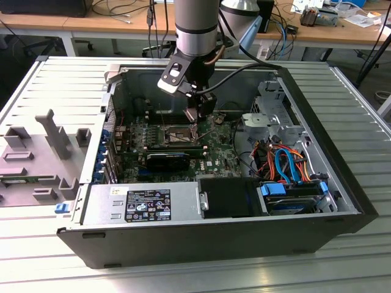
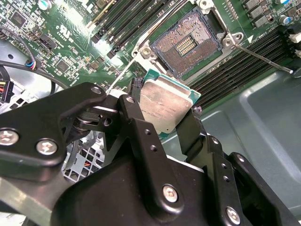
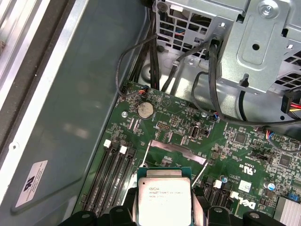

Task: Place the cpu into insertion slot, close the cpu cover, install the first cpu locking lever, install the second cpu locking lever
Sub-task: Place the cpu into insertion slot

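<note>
In the second wrist view the black gripper (image 2: pixel 164 115) is closest, and its big arms hide the lower edge of the cpu (image 2: pixel 167 101). Its two fingers (image 2: pixel 138 127) are closed in just enough to pinch the cpu by two sides, with the silver top showing. The cpu is held up off the board. Just past it lies the insertion slot (image 2: pixel 186 43), open and bare, its tiny pins showing. A thin locking lever (image 2: pixel 263 59) sticks out beside it. The green motherboard (image 2: pixel 70 47) runs off the picture.

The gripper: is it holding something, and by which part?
The gripper holds the cpu by two opposite edges, its metal top uncovered, near the empty insertion slot.
</note>
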`<state>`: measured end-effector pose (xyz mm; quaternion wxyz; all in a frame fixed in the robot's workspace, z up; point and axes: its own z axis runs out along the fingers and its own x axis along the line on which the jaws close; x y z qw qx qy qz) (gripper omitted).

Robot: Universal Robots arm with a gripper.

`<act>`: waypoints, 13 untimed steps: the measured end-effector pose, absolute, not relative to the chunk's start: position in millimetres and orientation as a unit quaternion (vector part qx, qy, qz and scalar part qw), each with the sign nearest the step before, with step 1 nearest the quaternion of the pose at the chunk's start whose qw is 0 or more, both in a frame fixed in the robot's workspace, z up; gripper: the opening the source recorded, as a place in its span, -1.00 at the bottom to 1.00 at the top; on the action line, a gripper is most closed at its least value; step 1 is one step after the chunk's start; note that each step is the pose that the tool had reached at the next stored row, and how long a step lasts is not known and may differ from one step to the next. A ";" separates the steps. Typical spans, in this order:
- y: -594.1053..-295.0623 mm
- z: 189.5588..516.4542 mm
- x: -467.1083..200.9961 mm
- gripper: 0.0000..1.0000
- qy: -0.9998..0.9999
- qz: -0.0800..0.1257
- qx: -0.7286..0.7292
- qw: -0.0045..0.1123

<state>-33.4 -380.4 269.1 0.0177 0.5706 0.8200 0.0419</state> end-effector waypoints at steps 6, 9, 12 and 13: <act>-380.4 266.5 -33.4 0.09 0.816 0.042 0.576 0.018; -380.4 266.5 -33.5 0.09 0.816 0.042 0.577 0.018; -380.4 266.5 -33.4 0.09 0.814 0.042 0.578 0.018; -380.4 266.4 -33.4 0.09 0.814 0.042 0.579 0.018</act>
